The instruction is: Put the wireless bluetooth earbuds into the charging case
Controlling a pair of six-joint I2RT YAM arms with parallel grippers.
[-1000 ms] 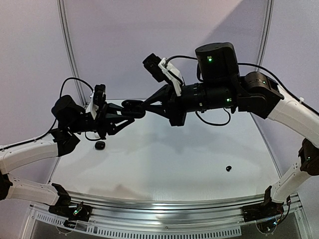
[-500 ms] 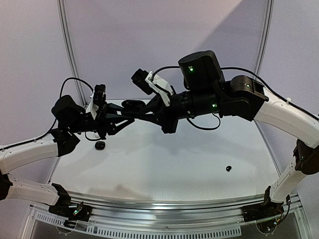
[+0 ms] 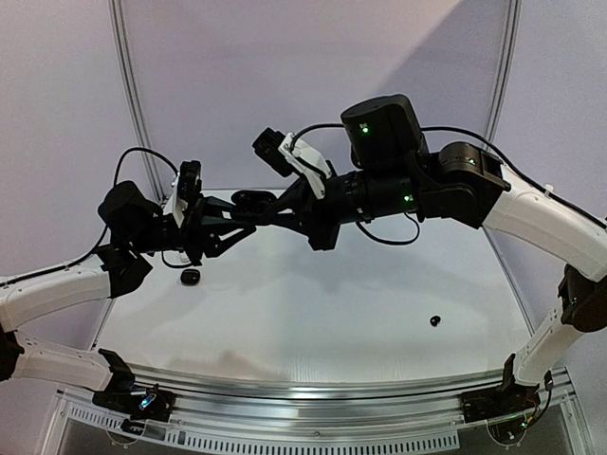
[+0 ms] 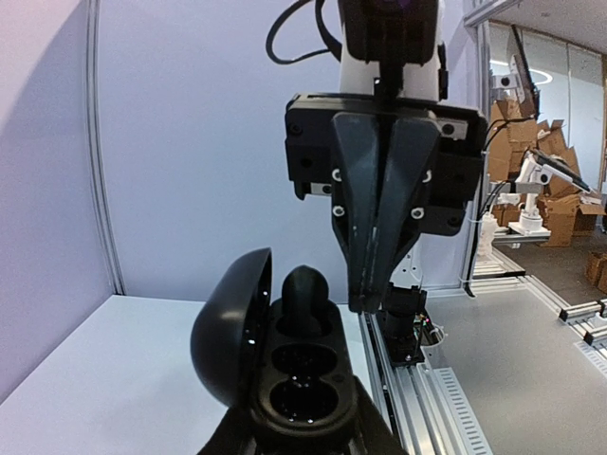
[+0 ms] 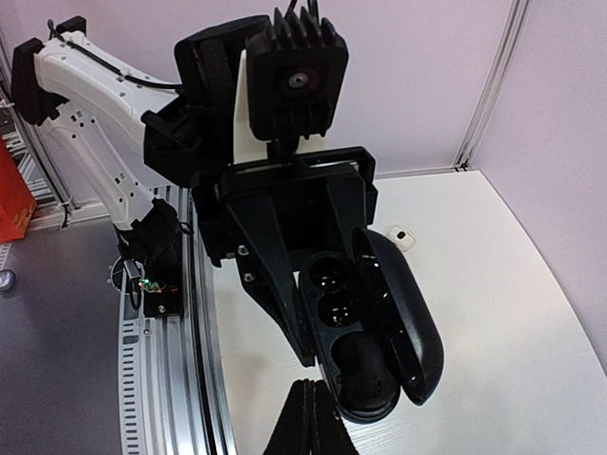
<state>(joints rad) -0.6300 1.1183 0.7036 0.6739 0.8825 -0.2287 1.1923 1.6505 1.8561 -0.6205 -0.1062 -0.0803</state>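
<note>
The right tool point(image 4: 365, 301) is seen with its two fingers pressed together and pointing down. Nothing can be made out between them. Its tips are placed just beside the seated earbud point(image 4: 305, 292), at that earbud's 3 o'clock in the left wrist view; contact cannot be judged.

The left tool point(image 4: 300, 425) is clamped on the charging case point(image 4: 302, 384), which is held up in the air with its lid point(image 4: 226, 336) swung open towards 9 o'clock. One earbud is lodged in the far end of the case, and two round recesses nearer the camera are shown unfilled.

In the top view, both tools meet above the worktop point(image 3: 313, 313) at about 11 o'clock, well clear of its surface. A wall panel point(image 3: 285, 76) stands close behind them at 12 o'clock.

Two earbuds are counted in all: the seated one and a second earbud point(image 3: 191, 277) lying at 4 o'clock; a larger, rounded black object lies at 9 o'clock near the worktop's left edge. A broad open stretch of worktop separates these two. One case is counted. The near edge at 6 o'clock is bounded by a metal rail point(image 3: 322, 393).
</note>
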